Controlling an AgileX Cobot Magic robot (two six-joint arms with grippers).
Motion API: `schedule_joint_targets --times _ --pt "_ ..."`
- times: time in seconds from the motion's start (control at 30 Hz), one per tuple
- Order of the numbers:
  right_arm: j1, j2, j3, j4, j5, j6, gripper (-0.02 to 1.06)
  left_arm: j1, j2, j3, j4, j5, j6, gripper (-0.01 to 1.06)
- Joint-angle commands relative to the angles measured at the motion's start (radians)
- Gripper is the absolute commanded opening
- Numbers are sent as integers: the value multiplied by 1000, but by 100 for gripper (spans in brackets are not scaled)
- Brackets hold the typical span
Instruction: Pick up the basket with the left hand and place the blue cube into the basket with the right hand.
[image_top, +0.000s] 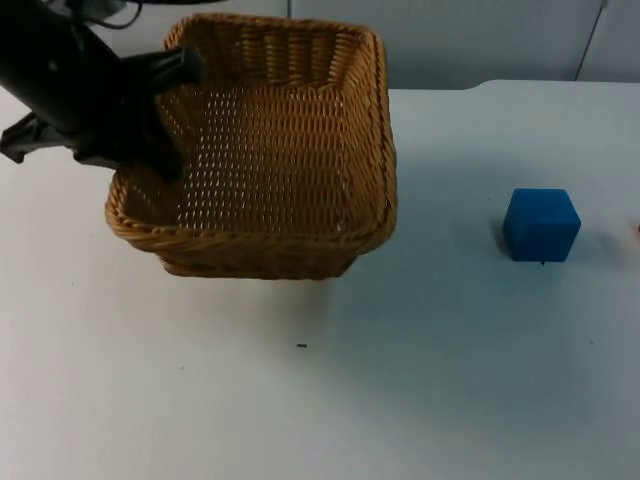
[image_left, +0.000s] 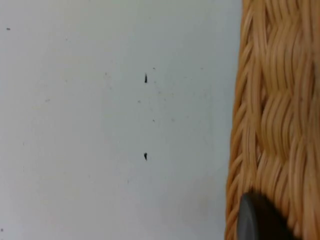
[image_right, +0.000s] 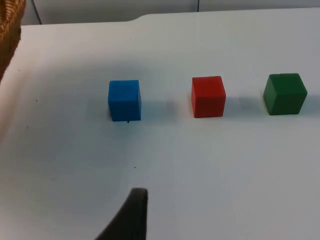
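The left gripper (image_top: 168, 110) grips the woven wicker basket (image_top: 290, 215) rim; the blue cube (image_top: 541, 224) sits apart; right gripper state unclear

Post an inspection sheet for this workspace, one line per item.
Surface: white table, a few small dark specks.
Job's things: wicker basket looks tilted, with nothing in it; blue cube sits on the table to its right, apart from it.
Clutter: red cube and green cube in a row past the blue cube.
Grippers: left tool clamps the basket's left rim; right tool hangs above the table, short of the blue cube, touching nothing.
Cables: a black one by the left arm.
Surroundings: grey partition wall behind the table.
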Motion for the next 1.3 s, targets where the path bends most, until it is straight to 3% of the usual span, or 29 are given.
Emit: schedule_joint_targets --times 0.0,0.13,0.43,0.83,1.1,1.27 --pt "-7 -3 9 -4 -8 -1 104 -7 -74 41 -19 4 -7 0" --pt "-7 -3 9 -4 -8 -1 104 -7 -259 211 -19 -43 7 0" --pt "-7 -3 9 -2 -8 -1 104 -7 -523 420 -17 -51 7 0" --pt "-7 37 -41 2 5 -1 104 -7 -530 477 -40 -35 -9 0" --pt "-7 347 -194 2 -65 -30 104 -7 -527 477 -51 -32 -9 0" --pt "-7 643 -314 13 -179 -79 104 -7 -504 477 -55 -30 -9 0"
